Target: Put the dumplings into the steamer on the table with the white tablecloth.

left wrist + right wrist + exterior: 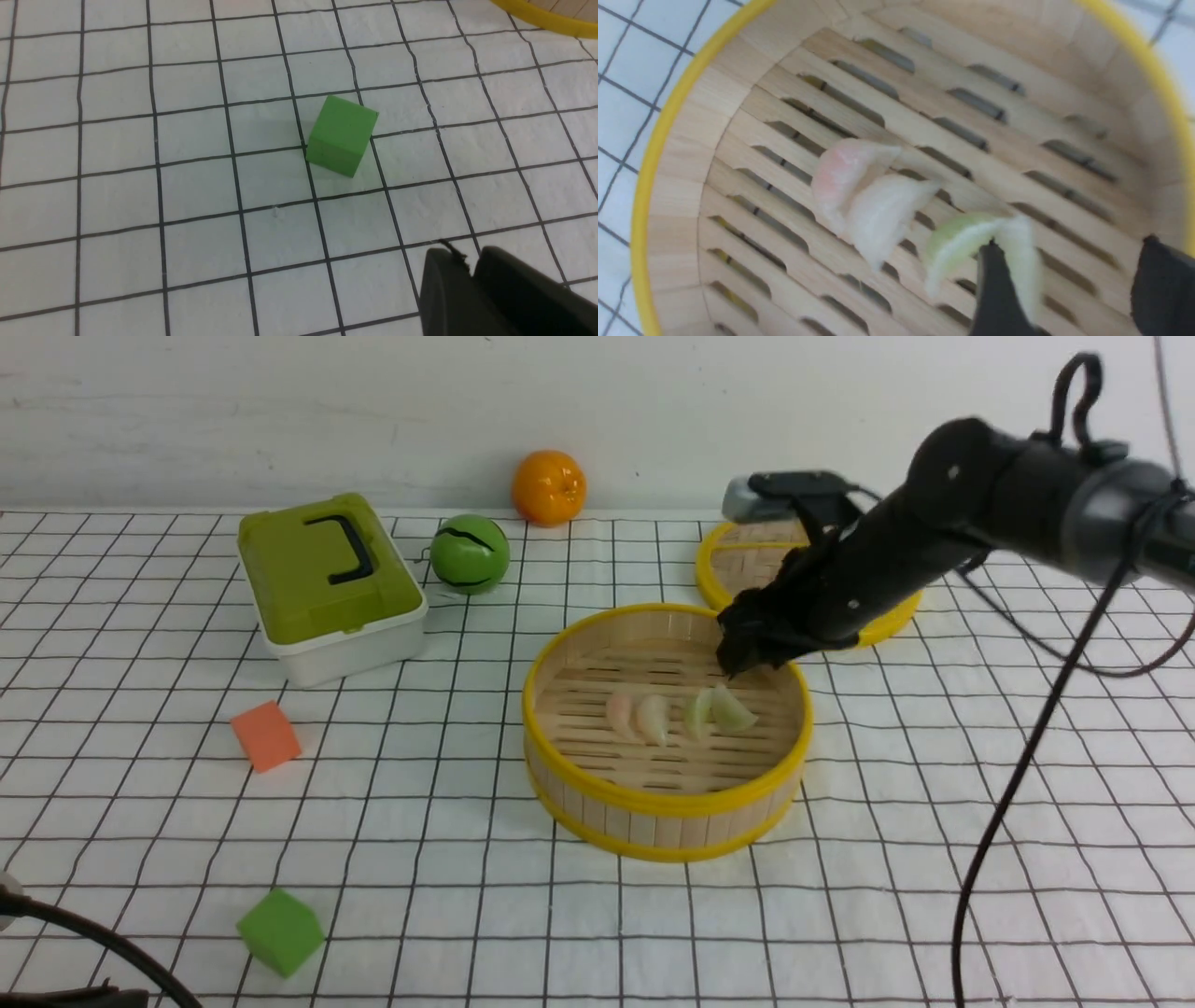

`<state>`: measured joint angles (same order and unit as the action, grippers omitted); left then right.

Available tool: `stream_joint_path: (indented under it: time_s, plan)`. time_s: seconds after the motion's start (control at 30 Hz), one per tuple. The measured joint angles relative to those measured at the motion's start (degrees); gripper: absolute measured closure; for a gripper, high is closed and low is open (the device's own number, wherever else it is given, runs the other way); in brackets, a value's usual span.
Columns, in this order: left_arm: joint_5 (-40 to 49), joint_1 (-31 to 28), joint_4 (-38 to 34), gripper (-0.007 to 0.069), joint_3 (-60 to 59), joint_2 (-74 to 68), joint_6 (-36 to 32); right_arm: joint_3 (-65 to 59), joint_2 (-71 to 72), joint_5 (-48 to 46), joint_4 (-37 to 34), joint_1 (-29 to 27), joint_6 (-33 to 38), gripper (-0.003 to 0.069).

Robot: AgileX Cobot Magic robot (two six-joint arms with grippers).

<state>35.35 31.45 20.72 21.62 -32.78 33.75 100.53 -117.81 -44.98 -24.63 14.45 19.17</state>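
Dumplings (653, 719), four (two pink, two green), inside one steamer (667, 803); right pincer (742, 663) spread wide, empty; left pincer (469, 261), opening unclear.

The steamer (667, 807) is a big round basket with wooden slats and yellow rims. It sits flat on the worktop (420, 863), which is covered by the white tablecloth (896, 775) with thin black squares. All four dumplings (653, 719) lie in a row on its slatted floor. The pink dumplings (622, 711) touch each other on the 9 o'clock side. The green dumplings (734, 709) touch on the 3 o'clock side.
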Motion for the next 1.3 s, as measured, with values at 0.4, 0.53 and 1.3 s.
stream_joint_path:
  time_s: [0.4,0.53,1.3]
  plan:
    - [0.0,0.0,0.0,0.0532,0.0,0.0,0.0,-5.1,37.6,-13.7,31.4,-0.1,-15.1,0.0680]
    - [0.0,0.0,0.0,0.0530,0.0,0.0,0.0,-18.5,51.9,-6.5,32.5,-0.2,-19.6,0.0680]
    - [0.0,0.0,0.0,0.0503,0.0,0.0,0.0,-97.8,112.5,50.0,29.5,-0.2,-35.9,0.0670]
